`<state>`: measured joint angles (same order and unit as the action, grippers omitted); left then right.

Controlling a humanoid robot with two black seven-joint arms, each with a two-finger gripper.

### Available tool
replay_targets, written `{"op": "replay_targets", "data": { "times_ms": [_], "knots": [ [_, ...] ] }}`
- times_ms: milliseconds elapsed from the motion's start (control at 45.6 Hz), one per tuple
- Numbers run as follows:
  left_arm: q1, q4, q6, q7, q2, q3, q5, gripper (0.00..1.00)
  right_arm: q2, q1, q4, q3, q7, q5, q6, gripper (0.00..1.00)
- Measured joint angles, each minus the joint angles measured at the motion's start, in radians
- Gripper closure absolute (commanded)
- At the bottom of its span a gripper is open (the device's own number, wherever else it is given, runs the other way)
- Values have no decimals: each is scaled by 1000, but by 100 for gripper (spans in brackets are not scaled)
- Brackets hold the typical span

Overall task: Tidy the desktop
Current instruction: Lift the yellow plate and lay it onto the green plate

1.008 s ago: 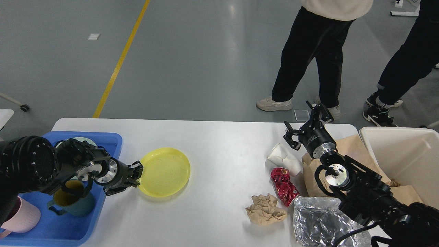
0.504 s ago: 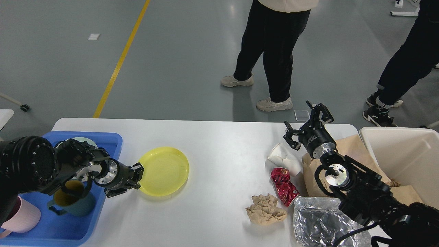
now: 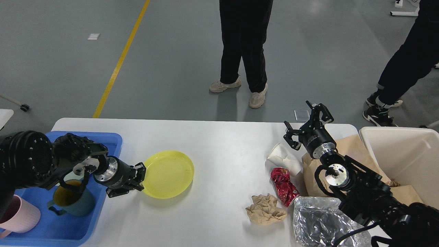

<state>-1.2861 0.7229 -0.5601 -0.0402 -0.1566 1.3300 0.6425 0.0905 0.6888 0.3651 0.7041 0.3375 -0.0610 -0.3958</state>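
Observation:
The white desktop carries a yellow plate left of centre. My left gripper is shut on the plate's left rim, and the plate's right side sits slightly off the surface with a shadow under it. On the right lie a crushed white paper cup, a red wrapper, a crumpled brown paper and a silver foil bag. Above the paper cup my right gripper hangs open and empty.
A blue tray at the left edge holds a teal mug and a pink cup. A brown paper bag and a cream-white bin stand at the right. Two people stand beyond the far edge.
My left gripper and the yellow plate shifted slightly right and toward me, and the plate's right side has risen. The person in black trousers walked left. The right arm has not moved.

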Motion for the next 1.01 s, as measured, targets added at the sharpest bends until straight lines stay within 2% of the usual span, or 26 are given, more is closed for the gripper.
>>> {"op": "replay_targets", "data": {
  "times_ms": [241, 614, 855, 1008],
  "knots": [
    [-33, 9, -50, -7, -6, 14, -5, 100, 0, 0, 0, 0, 0, 0, 0, 0],
    [-162, 84, -138, -12, -34, 78, -20, 100, 0, 0, 0, 0, 0, 0, 0, 0],
    [-264, 124, -204, -13, -97, 142, -30, 100, 0, 0, 0, 0, 0, 0, 0, 0],
    [-312, 130, -215, -13, -154, 192, -35, 100, 0, 0, 0, 0, 0, 0, 0, 0]
  ]
}}
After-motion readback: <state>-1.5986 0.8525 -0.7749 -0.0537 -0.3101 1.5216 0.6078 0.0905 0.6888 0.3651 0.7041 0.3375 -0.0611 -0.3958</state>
